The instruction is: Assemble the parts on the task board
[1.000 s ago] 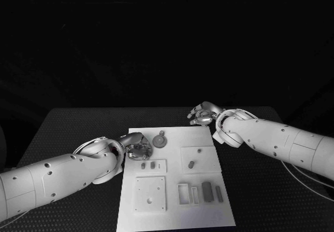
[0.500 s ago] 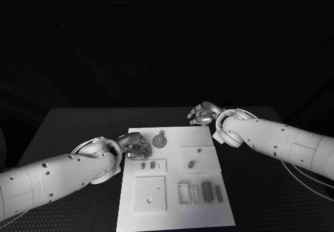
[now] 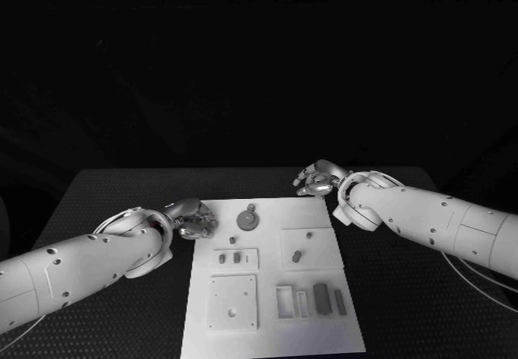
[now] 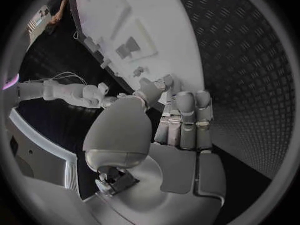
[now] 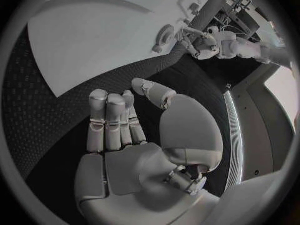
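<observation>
Task board flat at mid-bench, grey parts loose in its near-right corner for later fitting, round part far-left; left hand beside board's far-left edge, right hand off far-right corner, both empty, fingers apart.

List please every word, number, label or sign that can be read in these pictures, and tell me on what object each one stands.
There is none to read. The task board, the grey parts on it, the left hand and the right hand carry no visible writing, and the black table shows only its dotted texture.
</observation>
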Available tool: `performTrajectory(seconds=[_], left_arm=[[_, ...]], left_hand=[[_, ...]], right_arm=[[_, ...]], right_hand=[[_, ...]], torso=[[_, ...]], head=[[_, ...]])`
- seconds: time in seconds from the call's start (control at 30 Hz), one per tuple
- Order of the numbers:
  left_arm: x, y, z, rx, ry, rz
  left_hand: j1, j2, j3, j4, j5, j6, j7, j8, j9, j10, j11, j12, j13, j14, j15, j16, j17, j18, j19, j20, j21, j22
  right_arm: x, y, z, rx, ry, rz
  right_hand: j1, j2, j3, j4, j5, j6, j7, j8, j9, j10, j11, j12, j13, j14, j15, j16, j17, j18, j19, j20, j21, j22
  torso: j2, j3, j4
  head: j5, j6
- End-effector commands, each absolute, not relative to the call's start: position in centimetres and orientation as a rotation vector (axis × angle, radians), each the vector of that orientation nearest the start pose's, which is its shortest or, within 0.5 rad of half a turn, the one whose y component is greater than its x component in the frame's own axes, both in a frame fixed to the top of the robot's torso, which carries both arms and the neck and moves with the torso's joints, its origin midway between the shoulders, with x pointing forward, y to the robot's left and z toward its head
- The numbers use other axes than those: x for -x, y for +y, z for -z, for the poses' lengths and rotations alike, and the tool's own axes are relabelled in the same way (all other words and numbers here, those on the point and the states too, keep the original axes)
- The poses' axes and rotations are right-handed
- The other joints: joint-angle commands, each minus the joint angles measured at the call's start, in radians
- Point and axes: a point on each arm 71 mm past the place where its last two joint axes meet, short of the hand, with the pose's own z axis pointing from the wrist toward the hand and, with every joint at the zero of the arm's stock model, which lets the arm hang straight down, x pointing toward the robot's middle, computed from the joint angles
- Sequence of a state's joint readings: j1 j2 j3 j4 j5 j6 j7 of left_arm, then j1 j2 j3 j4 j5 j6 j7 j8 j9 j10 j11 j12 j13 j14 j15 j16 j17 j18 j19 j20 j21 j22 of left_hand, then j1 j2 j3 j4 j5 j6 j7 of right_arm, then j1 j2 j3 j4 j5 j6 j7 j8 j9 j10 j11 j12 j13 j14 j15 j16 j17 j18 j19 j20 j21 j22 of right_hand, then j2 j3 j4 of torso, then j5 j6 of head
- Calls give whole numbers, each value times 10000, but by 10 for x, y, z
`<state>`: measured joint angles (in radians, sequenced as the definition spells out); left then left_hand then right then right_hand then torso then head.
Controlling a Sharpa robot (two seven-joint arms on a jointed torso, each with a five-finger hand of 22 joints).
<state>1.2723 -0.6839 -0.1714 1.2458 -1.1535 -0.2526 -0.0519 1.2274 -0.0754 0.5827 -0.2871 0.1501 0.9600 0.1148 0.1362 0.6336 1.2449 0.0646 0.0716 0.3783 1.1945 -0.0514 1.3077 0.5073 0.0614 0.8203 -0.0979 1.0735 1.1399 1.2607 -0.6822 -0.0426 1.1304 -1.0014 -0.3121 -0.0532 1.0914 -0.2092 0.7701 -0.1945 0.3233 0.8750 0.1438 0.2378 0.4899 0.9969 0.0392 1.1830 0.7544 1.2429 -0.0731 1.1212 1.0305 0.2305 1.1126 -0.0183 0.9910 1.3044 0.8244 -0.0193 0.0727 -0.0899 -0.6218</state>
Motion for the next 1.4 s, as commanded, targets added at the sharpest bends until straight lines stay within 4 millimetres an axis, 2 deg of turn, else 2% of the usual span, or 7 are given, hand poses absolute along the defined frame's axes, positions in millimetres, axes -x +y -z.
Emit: performTrajectory(seconds=[0.03,0.17,0.4,0.53,0.7,0.87,1.4], left_arm=[[-537,224,215,3095,18559,7575],[-544,245,207,5503,17971,8592],[-548,271,195,8686,16872,10030],[-544,275,193,9408,16546,10737],[-540,276,189,9087,16018,11066],[-535,275,187,8920,15872,11301],[-531,273,188,8919,15925,11383]], left_hand=[[-88,-135,19,34,-4,51,174,80,1,-100,-2,-45,31,-121,26,-126,-60,135,-157,-469,-125,-27],[-423,-244,42,75,10,40,391,154,-1,-267,137,-50,8,-986,177,-1103,-524,-76,-764,-283,-727,-248],[-889,-257,-66,164,-95,-114,392,276,14,-186,269,21,67,-1727,412,-3118,-1445,-401,-1436,-65,-1600,-574],[-1206,-270,-332,167,-92,-204,321,355,22,-82,255,20,97,-1867,614,-4045,-1768,-518,-1712,84,-1997,-694],[-1311,-289,-582,79,-85,-182,302,475,28,-22,208,8,93,-2095,886,-4854,-1941,-529,-2012,330,-2312,-752],[-1285,-321,-656,67,-67,-153,256,534,25,-12,185,-8,84,-2294,1029,-5093,-1923,-517,-2198,475,-2425,-733],[-1306,-325,-705,87,-73,-157,325,556,15,-44,249,-27,69,-2296,1056,-5159,-1866,-481,-2208,511,-2451,-712]], right_arm=[[-561,-245,180,-3339,16940,-6862],[-556,-246,180,-3137,17063,-7107],[-538,-244,183,-1929,17463,-7343],[-522,-244,185,-691,17764,-7194],[-505,-243,188,747,18033,-6892],[-489,-243,192,2360,17980,-6055],[-474,-238,203,4240,17650,-4682]], right_hand=[[-83,-58,-89,-15,-95,-31,81,50,-8,-90,-9,53,-15,-75,19,28,-13,313,-71,-18,-59,11],[-93,-74,-136,-81,-355,12,81,81,7,-208,-6,-13,-68,-190,25,-36,-46,313,-217,38,-140,15],[-124,-69,-212,-218,-985,-11,141,113,40,-969,94,-1516,-1124,-584,124,-561,-499,313,-739,304,-562,-77],[-56,-55,-397,-351,-1155,6,340,227,110,-790,309,-4756,-3529,-636,344,-533,-747,313,-756,367,-667,-59],[94,-39,-573,-419,-1173,96,320,349,159,-469,487,-6225,-4582,-634,477,-454,-903,313,-654,346,-765,-99],[212,-163,-572,-237,-1414,432,131,583,323,241,414,-7018,-5118,-500,422,-341,-1059,313,-461,294,-779,-98],[496,-808,57,285,-2247,624,22,624,421,886,396,-7882,-5554,-453,400,-238,-1307,313,-338,254,-877,-66]], torso=[[1,-2,-3],[-6,-4,15],[-13,-10,8],[-8,-16,19],[-8,-23,7],[-25,-38,12],[-5,-34,-4]], head=[[10,53],[6,76],[7,166],[-31,195],[44,244],[6,229],[60,150]])
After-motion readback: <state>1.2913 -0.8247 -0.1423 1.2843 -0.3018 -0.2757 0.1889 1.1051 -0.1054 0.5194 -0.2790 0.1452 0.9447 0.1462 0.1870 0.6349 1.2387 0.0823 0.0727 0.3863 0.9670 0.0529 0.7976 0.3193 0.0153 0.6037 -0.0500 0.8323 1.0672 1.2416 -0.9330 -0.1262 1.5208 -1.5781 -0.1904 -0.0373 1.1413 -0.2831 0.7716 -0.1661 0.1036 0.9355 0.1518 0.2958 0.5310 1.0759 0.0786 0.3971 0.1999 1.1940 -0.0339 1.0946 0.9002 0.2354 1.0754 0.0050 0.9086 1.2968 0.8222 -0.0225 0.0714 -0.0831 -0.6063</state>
